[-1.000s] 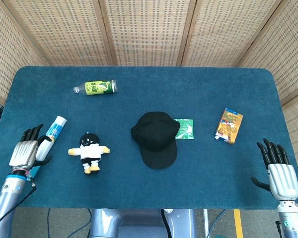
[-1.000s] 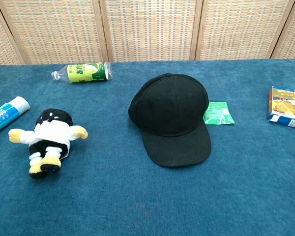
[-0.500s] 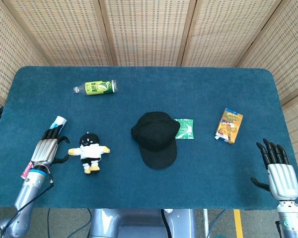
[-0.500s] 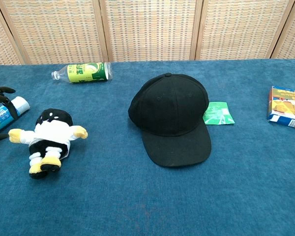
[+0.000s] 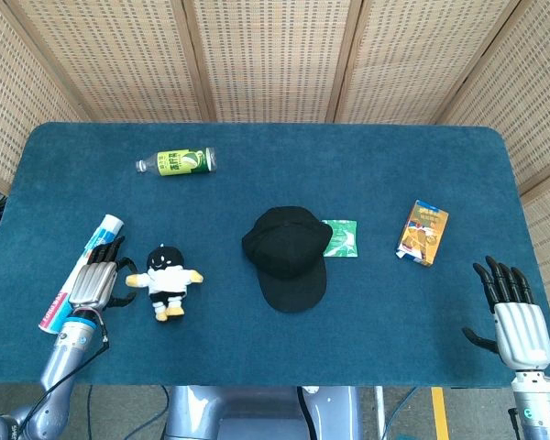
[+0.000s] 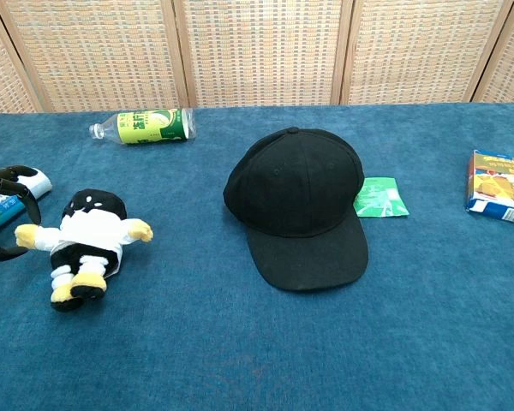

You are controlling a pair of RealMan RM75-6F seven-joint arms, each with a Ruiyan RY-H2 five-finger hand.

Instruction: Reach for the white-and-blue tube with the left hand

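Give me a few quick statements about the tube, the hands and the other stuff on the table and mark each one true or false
1. The left hand is over the white-and-blue tube. True.
2. The green bottle stands upright. False: it lies on its side.
3. The black cap overlaps the green packet. True.
4. The right hand holds the orange box. False: it is open and apart from the box.
5. The plush toy lies right of the cap. False: it lies left of it, beside the left hand.
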